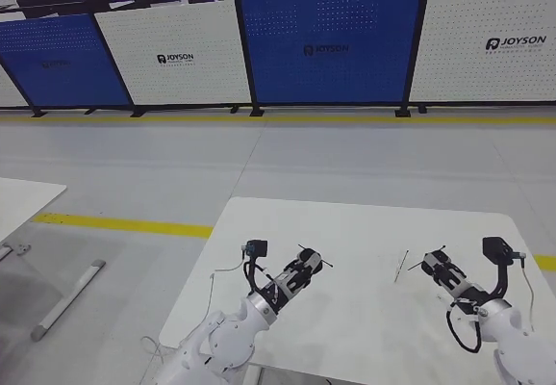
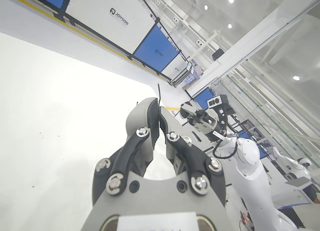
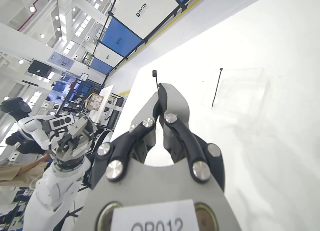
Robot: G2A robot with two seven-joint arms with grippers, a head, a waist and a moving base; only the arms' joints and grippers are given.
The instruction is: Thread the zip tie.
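Observation:
My left gripper (image 1: 309,258) (image 2: 158,107) hovers over the left part of the white table (image 1: 355,327), shut on a thin black zip tie (image 2: 158,92) whose end sticks out past the fingertips. My right gripper (image 1: 434,258) (image 3: 160,89) hovers over the right part, shut on a second black zip tie (image 3: 154,74) whose square head pokes out beyond the tips. The two grippers are well apart, with their tips turned toward each other. A third zip tie (image 1: 400,267) (image 3: 216,88) lies loose on the table just left of the right gripper.
The loose zip tie rests on what looks like a faint clear sheet (image 3: 240,87). Bare table surface lies between the arms. The table's far edge (image 1: 355,202) meets open grey floor with a yellow line (image 1: 124,224). Another white table (image 1: 9,207) stands far left.

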